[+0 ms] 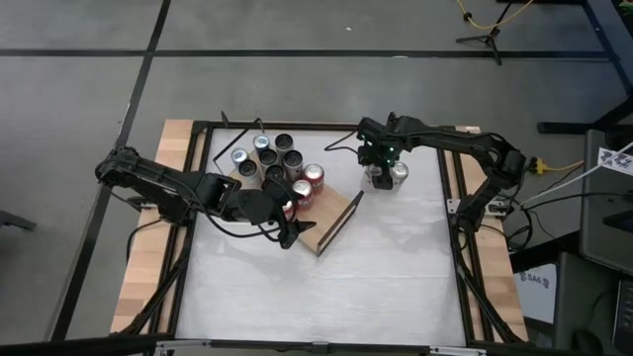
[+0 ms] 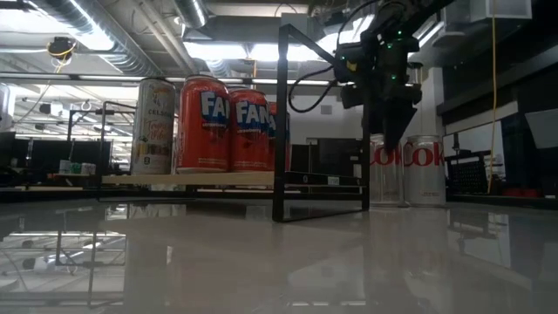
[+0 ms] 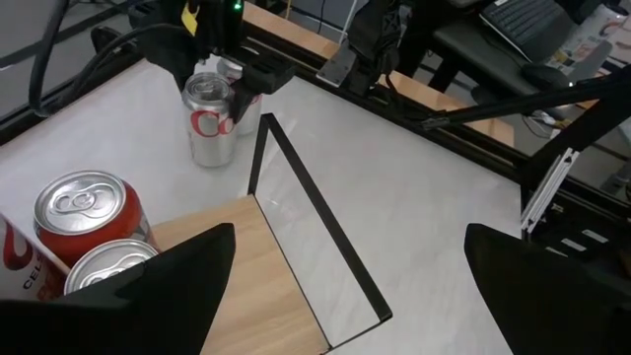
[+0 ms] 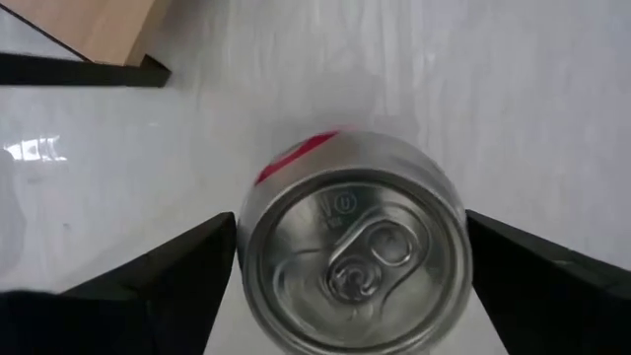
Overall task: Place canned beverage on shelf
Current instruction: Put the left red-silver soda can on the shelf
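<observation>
The shelf (image 1: 318, 233), a light-brown board on a black frame, holds several cans: dark-topped and silver ones (image 1: 269, 158) at the far end and red ones (image 1: 309, 183) (image 2: 202, 122) nearer. Two silver cans with red lettering (image 1: 399, 173) (image 2: 425, 170) stand upright on the white table, right of the shelf. My right gripper (image 1: 381, 170) (image 4: 352, 222) is open directly above one of them (image 4: 352, 247). Its fingers point down, one on either side of the can's top, and I see no touch. My left gripper (image 1: 287, 225) (image 3: 350, 237) is open and empty over the shelf's bare near end (image 3: 246, 266).
The shelf's black end frame (image 2: 279, 122) (image 3: 315, 222) stands upright between the shelf board and the two silver cans. Bare white table (image 1: 376, 277) lies toward the near edge. Black frame rails and wooden strips (image 1: 148, 257) run along the table's sides.
</observation>
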